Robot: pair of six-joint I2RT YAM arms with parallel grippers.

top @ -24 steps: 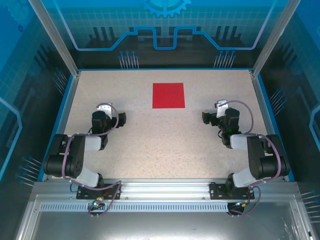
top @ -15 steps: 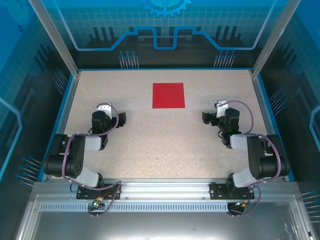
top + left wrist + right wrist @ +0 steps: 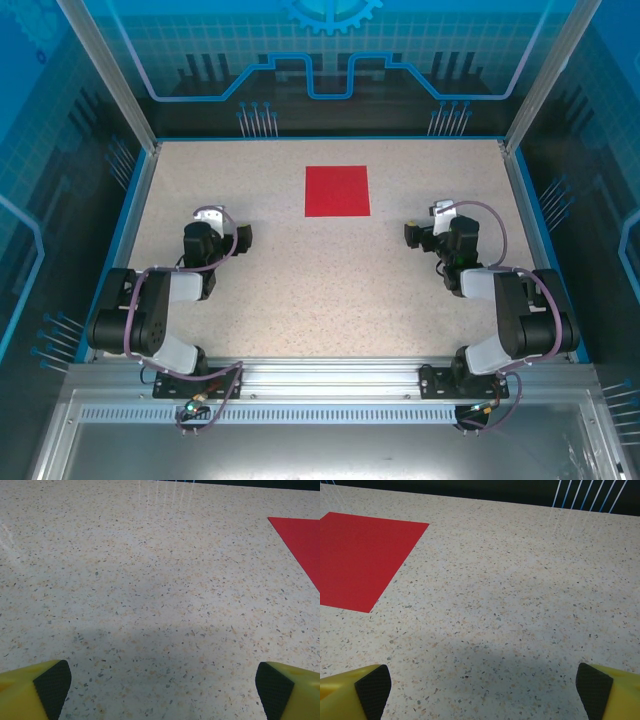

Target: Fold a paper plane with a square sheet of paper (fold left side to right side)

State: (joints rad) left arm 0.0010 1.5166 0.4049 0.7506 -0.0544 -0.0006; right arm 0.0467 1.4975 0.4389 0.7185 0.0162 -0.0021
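Gaping empty, left gripper [image 3: 162, 681] and right gripper [image 3: 483, 685] sit apart from the flat red square paper sheet [image 3: 337, 191] on the speckled bench [image 3: 330, 290].

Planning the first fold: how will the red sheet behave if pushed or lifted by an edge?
The square sheet of paper lies dead flat on the table, no edge raised, so getting under it is probably hard. It looks thin: likely floppy and light. A push may slide it on the smooth top.
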